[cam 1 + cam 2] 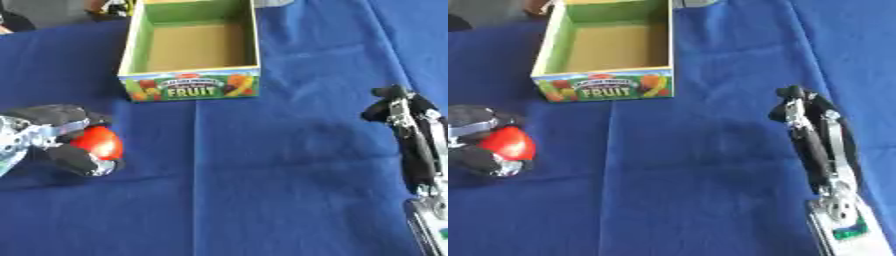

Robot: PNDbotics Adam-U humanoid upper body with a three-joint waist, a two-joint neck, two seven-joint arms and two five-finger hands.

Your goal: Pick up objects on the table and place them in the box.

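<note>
A red round object sits at the left of the blue cloth, inside my left hand, whose black fingers curl over and under it. An open box with green inner walls, a bare brown floor and a "FRUIT" label stands at the top centre, well beyond that hand. My right hand rises at the right side, fingers half bent and pointing up toward the far edge, holding nothing.
The blue cloth covers the whole table, with a fold line running down the middle. Dark shapes lie past the far left edge behind the box.
</note>
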